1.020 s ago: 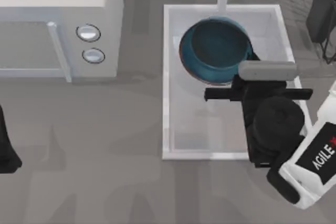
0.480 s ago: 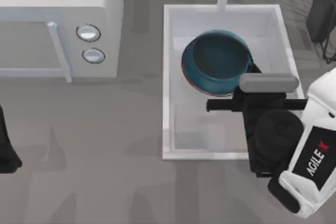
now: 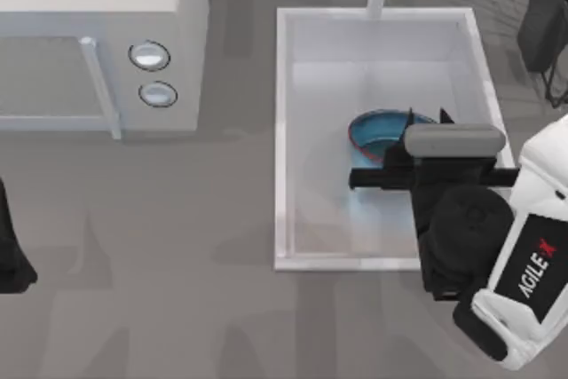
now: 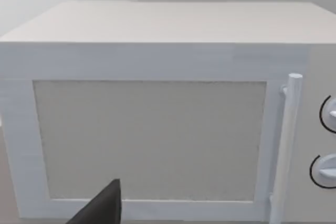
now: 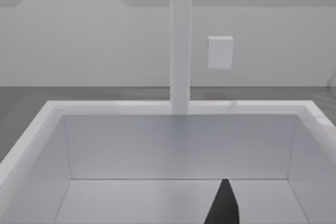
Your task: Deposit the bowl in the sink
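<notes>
Overhead, right arm (image 3: 470, 210) above sink (image 3: 282, 130)

Even, soft, shadow-light rendering throughout, with faint grey shadows on the table (image 3: 177, 246) and no glare

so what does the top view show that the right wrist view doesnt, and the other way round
The top view alone shows the bowl down inside the sink, partly under the right gripper, whose fingers stand apart around its near edge. It also shows the microwave on the table's left side and the left arm parked at the left edge.

The right wrist view alone shows front-on the small white wall plate beside the faucet post, which the top view shows from above.

Both show the sink's white basin and rim and the faucet post on its far short side.
</notes>
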Robot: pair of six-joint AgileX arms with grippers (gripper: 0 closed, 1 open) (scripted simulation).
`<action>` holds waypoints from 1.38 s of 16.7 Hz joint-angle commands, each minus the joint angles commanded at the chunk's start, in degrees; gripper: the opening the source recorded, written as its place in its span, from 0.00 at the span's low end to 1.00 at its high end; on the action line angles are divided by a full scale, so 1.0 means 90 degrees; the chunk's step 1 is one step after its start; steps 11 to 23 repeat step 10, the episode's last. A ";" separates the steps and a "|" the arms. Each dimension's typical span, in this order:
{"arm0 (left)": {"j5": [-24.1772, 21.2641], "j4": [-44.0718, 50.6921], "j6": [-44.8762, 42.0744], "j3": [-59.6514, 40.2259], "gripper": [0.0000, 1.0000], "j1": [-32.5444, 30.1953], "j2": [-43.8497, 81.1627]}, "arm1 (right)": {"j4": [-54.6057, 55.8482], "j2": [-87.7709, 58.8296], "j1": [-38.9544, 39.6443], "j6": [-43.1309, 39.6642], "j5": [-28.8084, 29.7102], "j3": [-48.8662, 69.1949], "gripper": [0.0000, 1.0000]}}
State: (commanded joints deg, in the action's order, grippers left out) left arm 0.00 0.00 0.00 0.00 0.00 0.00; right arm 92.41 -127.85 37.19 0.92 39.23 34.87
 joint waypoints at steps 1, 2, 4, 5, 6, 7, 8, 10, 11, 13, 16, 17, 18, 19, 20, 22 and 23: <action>0.0000 0.0000 0.0000 0.0000 1.00 0.0000 0.0000 | 0.0000 0.0000 0.0000 0.0000 0.0000 0.0000 0.75; 0.0000 0.0000 0.0000 0.0000 1.00 0.0000 0.0000 | 0.0000 0.0000 0.0000 0.0000 0.0000 0.0000 0.83; 0.0000 0.0000 0.0000 0.0000 1.00 0.0000 0.0000 | 0.0000 0.0000 0.0000 0.0000 0.0000 0.0000 0.98; 0.0000 0.0000 0.0000 0.0000 1.00 0.0000 0.0000 | 0.0000 0.0000 0.0000 0.0000 0.0000 0.0000 1.00; 0.0000 0.0000 0.0000 0.0000 1.00 0.0000 0.0000 | 0.0000 0.0000 0.0000 0.0000 0.0000 0.0000 1.00; 0.0000 0.0000 0.0000 0.0000 1.00 0.0000 0.0000 | 0.0000 0.0000 0.0000 0.0000 0.0000 0.0000 1.00; 0.0000 0.0000 0.0000 0.0000 1.00 0.0000 0.0000 | 0.0000 0.0000 0.0000 0.0000 0.0000 0.0000 1.00; 0.0000 0.0000 0.0000 0.0000 1.00 0.0000 0.0000 | 0.0000 0.0000 0.0000 0.0000 0.0000 0.0000 1.00; 0.0000 0.0000 0.0000 0.0000 1.00 0.0000 0.0000 | 0.0000 0.0000 0.0000 0.0000 0.0000 0.0000 1.00; 0.0000 0.0000 0.0000 0.0000 1.00 0.0000 0.0000 | 0.0000 0.0000 0.0000 0.0000 0.0000 0.0000 1.00; 0.0000 0.0000 0.0000 0.0000 1.00 0.0000 0.0000 | 0.0000 0.0000 0.0000 0.0000 0.0000 0.0000 1.00; 0.0000 0.0000 0.0000 0.0000 1.00 0.0000 0.0000 | 0.0000 0.0000 0.0000 0.0000 0.0000 0.0000 1.00; 0.0000 0.0000 0.0000 0.0000 1.00 0.0000 0.0000 | 0.0000 0.0000 0.0000 0.0000 0.0000 0.0000 1.00; 0.0000 0.0000 0.0000 0.0000 1.00 0.0000 0.0000 | 0.0000 0.0000 0.0000 0.0000 0.0000 0.0000 1.00; 0.0000 0.0000 0.0000 0.0000 1.00 0.0000 0.0000 | 0.0000 0.0000 0.0000 0.0000 0.0000 0.0000 1.00; 0.0000 0.0000 0.0000 0.0000 1.00 0.0000 0.0000 | 0.0000 0.0000 0.0000 0.0000 0.0000 0.0000 1.00; 0.0000 0.0000 0.0000 0.0000 1.00 0.0000 0.0000 | 0.0000 0.0000 0.0000 0.0000 0.0000 0.0000 1.00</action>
